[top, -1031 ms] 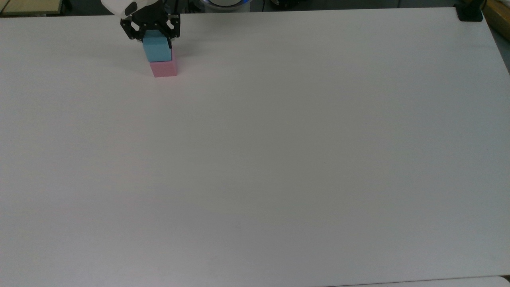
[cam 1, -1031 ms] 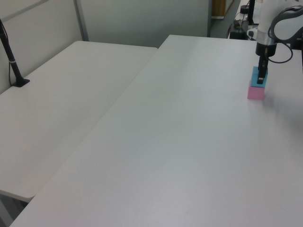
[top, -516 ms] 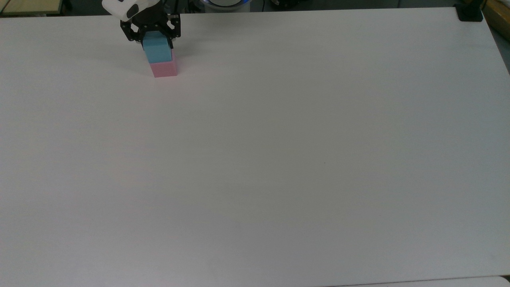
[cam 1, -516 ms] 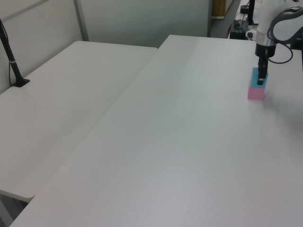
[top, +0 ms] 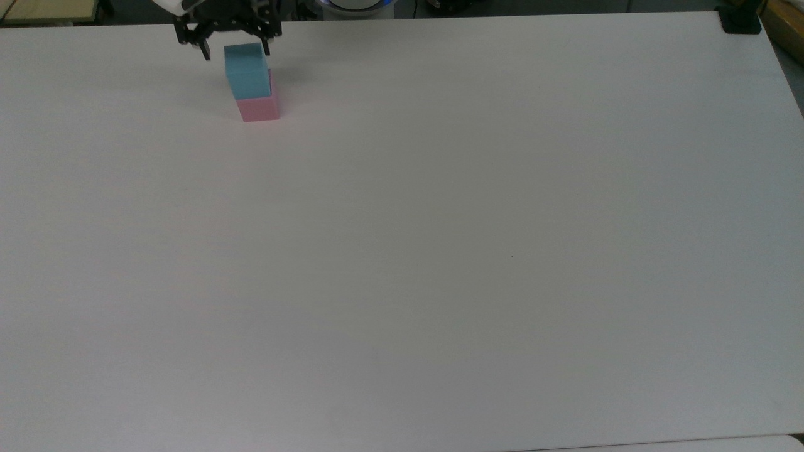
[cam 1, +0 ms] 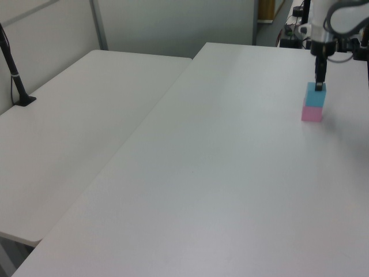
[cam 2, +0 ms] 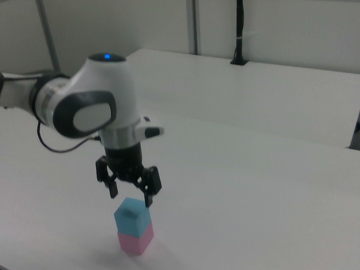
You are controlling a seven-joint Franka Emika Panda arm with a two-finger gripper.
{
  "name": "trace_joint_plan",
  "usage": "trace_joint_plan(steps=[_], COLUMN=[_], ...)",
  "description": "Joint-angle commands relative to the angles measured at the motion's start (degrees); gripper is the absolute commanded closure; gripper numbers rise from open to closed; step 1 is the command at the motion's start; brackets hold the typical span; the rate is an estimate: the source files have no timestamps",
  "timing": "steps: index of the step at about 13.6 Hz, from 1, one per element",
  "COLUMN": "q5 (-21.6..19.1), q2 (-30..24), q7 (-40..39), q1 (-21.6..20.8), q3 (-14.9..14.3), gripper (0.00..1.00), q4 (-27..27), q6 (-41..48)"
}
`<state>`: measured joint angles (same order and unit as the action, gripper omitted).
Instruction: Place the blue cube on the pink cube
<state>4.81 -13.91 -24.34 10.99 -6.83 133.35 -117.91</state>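
The light-blue cube (top: 246, 70) (cam 1: 315, 95) (cam 2: 131, 217) rests on top of the pale-pink cube (top: 259, 108) (cam 1: 312, 113) (cam 2: 135, 242), near the far left of the table in the top view. The blue cube sits slightly off-centre on the pink one. My gripper (top: 235, 49) (cam 2: 130, 195) hangs just above the blue cube, open, its black fingers apart and holding nothing. In the left view a black finger (cam 1: 319, 74) points down at the blue cube's top.
The white table (top: 440, 251) stretches wide to the top view's right and front. A second white table (cam 1: 75, 115) adjoins on the left view's left, with a black post (cam 1: 14, 81) on it. A black clamp (top: 740, 19) sits at the top view's far right corner.
My gripper has opened, let go of the blue cube and risen above it. The blue cube stays on the pink cube.
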Motion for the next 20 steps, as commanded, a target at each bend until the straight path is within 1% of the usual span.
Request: trace_joint_plan(steps=[1, 2, 3, 4, 5, 6, 8, 9, 12, 14, 20], q5=[-0.42, -0.42, -0.42, -0.42, -0.33, -0.33, -0.50, -0.68, -0.68, -0.59, -0.68], q2=[-1.47, -1.47, -1.13, -0.51, 0.36, 1.68, 6.59, 8.35, 11.35, 13.89, 13.99], q7=[-0.01, 0.26, 3.31, 8.04, 11.13, 13.60, 18.34, 20.02, 23.89, 25.56, 26.01], q1=[-1.32, -2.45, -3.94, -5.52, -8.15, -10.61, -14.13, -15.72, -19.33, -20.56, -20.22], q3=[0.40, 1.19, 1.98, 2.60, 2.61, 2.52, 2.52, 2.43, 2.35, 2.34, 2.34], gripper=[0.00, 0.00, 0.00, 0.00, 0.00, 0.00, 0.00, 0.00, 0.00, 0.00, 0.00], q4=[-11.76, -15.19, -18.27, -20.74, -22.76, -25.39, -33.20, -35.59, -38.94, -41.93, -41.94], q6=[13.98, 17.06, 18.75, 19.72, 20.69, 22.35, 26.48, 26.59, 26.24, 26.67, 26.41])
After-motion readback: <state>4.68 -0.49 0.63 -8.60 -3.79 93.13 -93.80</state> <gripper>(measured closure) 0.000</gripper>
